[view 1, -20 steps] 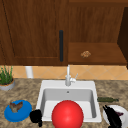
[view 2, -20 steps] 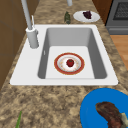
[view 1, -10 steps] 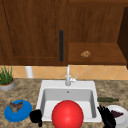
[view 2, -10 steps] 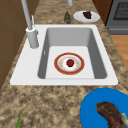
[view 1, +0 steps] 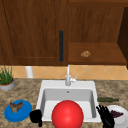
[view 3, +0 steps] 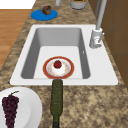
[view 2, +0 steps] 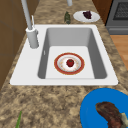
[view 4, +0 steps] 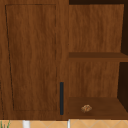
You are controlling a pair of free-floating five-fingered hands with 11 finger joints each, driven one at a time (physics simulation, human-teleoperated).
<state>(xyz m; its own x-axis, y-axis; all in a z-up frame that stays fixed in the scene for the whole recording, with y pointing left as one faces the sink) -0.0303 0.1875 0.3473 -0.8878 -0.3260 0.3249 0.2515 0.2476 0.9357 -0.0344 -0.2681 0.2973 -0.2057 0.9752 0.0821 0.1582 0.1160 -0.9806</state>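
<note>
The right hand (view 1: pixel 106 117) hangs at the front right corner of the sink (view 1: pixel 45 86), its fingers (view 1: pixel 101 109) straight and spread upward, holding nothing; it stands just beside the white plate (view 1: pixel 122 117) with the dark grapes (view 1: pixel 116 114) on the worktop (view 1: pixel 25 90). The left hand (view 1: pixel 36 116) hovers at the sink's front left corner, fingers curled into a loose fist around nothing, just beside the blue plate (view 1: pixel 23 113) that carries a brown piece of food (view 1: pixel 15 106). Between the two hands, in the front view, a big red ball (view 1: pixel 67 115) covers the near part of the basin. The side views show a red-rimmed plate (view 2: pixel 58 68) lying flat on the sink floor with a small red fruit (view 2: pixel 70 62) at its middle. A dark green bottle (view 3: pixel 56 98) lies on its side on the worktop just right of the sink's right edge, behind the grape plate. The faucet (view 1: pixel 68 77) stands at the back rim of the sink. A potted green plant (view 1: pixel 5 78) sits at the far left of the worktop. Above, a closed cabinet door with a dark vertical handle (view 4: pixel 61 98) stands next to an open shelf (view 4: pixel 105 110) that bears a small brown lump (view 4: pixel 86 108).
</note>
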